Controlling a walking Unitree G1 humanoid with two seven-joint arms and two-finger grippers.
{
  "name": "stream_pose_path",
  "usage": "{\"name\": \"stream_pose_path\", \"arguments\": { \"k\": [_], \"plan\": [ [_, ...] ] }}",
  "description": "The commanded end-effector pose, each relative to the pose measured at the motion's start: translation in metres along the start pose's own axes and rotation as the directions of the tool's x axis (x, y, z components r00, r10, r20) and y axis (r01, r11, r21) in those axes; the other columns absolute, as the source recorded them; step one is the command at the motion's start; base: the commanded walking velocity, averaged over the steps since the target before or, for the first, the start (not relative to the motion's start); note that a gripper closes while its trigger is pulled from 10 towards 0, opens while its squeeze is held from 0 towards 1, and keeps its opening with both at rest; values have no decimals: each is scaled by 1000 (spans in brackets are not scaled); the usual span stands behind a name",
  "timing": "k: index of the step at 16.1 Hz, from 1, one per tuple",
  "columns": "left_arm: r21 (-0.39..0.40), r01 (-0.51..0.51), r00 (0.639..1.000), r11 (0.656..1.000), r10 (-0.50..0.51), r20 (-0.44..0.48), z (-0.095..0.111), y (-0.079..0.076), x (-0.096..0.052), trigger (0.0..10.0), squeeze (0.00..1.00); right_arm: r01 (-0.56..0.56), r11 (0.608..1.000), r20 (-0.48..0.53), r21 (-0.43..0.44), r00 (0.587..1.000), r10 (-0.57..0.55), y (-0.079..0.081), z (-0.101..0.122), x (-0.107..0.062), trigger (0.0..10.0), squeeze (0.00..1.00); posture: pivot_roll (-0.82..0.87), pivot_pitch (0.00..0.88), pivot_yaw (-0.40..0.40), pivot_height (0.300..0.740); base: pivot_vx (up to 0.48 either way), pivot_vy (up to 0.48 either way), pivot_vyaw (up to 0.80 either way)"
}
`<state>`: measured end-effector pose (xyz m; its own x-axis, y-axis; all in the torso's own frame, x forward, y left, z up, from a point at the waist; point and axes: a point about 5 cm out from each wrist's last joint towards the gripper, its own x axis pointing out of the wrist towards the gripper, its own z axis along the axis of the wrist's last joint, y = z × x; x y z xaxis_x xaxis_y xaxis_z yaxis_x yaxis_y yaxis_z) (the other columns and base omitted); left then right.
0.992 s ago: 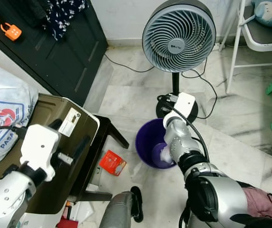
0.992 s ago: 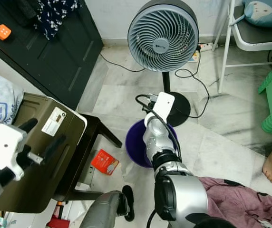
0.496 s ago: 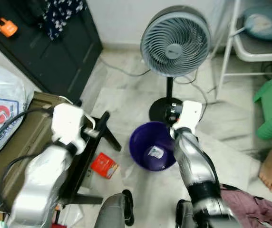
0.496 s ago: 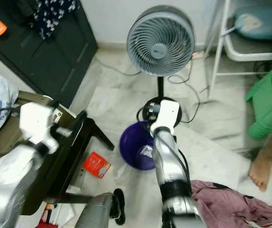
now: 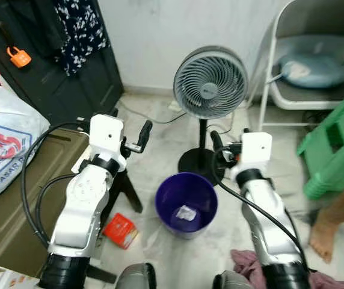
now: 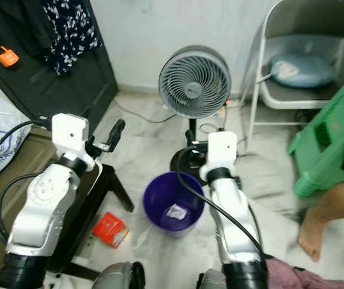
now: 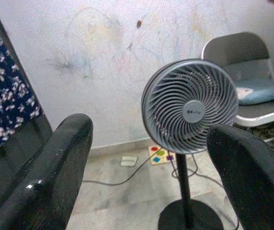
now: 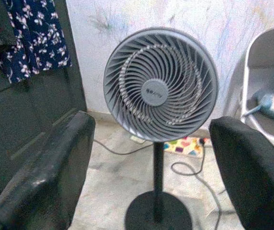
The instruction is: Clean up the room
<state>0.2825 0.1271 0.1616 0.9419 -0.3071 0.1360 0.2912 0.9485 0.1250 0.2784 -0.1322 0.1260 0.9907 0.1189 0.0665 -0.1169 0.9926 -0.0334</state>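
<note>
Both grippers, left [image 5: 137,137] and right [image 5: 218,144], are hovering spread and empty on either side of the purple bin [image 5: 186,205], which is holding crumpled paper [image 5: 186,212]. The red packet [image 5: 118,230] is lying left of it; approaching from directly above should suit.

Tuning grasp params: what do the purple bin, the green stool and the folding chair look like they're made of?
Purple bin: looks like moulded plastic, one even colour, slight sheen on the rim.
Green stool: likely plastic too, solid bright green with stepped moulded edges; blurred, so finish is unclear.
Folding chair: thin white tubular legs suggest painted metal; grey seat and back, material not clear.
</note>
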Motion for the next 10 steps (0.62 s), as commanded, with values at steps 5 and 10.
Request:
{"name": "stream_pose_path", "arguments": {
  "k": [5,10],
  "plan": [
    [11,-36,998,999,35,42,-2,3,9,10000,0,7,1000,62,10,998,-8,-6,14,8,10000,1000,-25,0,80,740,0,0,0],
    [16,-38,997,999,37,60,-4,4,13,10000,0,42,999,75,19,996,-43,-10,19,16,10000,1000,-25,0,79,740,0,0,159]
  ]
}}
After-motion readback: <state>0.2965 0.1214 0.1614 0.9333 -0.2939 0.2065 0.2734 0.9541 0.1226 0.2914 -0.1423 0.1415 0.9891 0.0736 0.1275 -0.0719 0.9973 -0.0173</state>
